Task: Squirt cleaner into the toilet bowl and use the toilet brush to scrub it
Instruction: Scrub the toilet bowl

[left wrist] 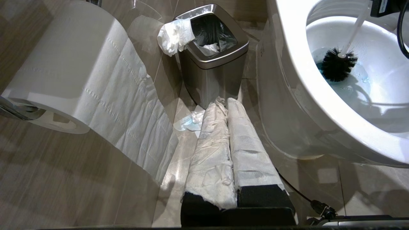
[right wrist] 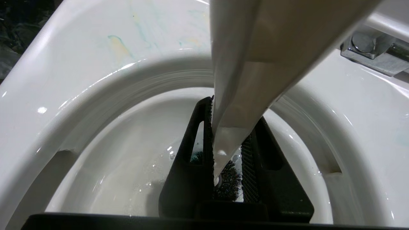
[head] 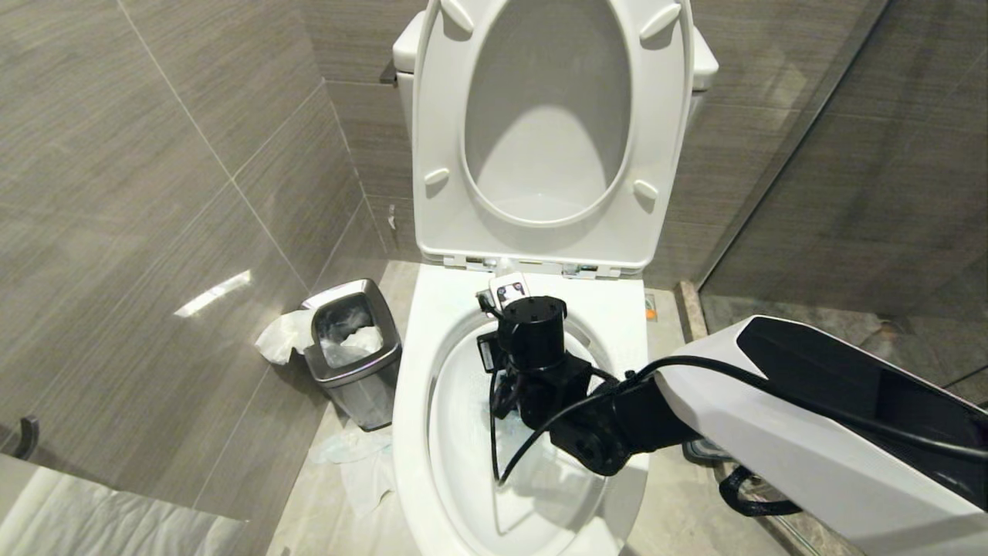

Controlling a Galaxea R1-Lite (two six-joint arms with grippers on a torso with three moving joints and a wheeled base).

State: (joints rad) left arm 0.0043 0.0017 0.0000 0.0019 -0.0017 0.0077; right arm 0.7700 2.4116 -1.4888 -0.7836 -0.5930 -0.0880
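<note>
Right gripper (right wrist: 227,153): we see it clenched on the toilet brush (left wrist: 339,64) handle, over the toilet bowl (head: 417,363).
Brush position: handle runs down from the jaws, slanting into the bowl; black bristle head sits low in the blue-tinted water.
Long axis: steep, jaws above, bristles below.
Nearer arm: ours on the right; scrubbing falls to it, we judge.
Left gripper (left wrist: 228,108): paper-wrapped fingers pressed together, empty, parked beside the bowl near the steel bin (left wrist: 212,48).

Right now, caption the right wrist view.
Right tool clamps the toilet brush handle, bristles down inside the toilet bowl.
</note>
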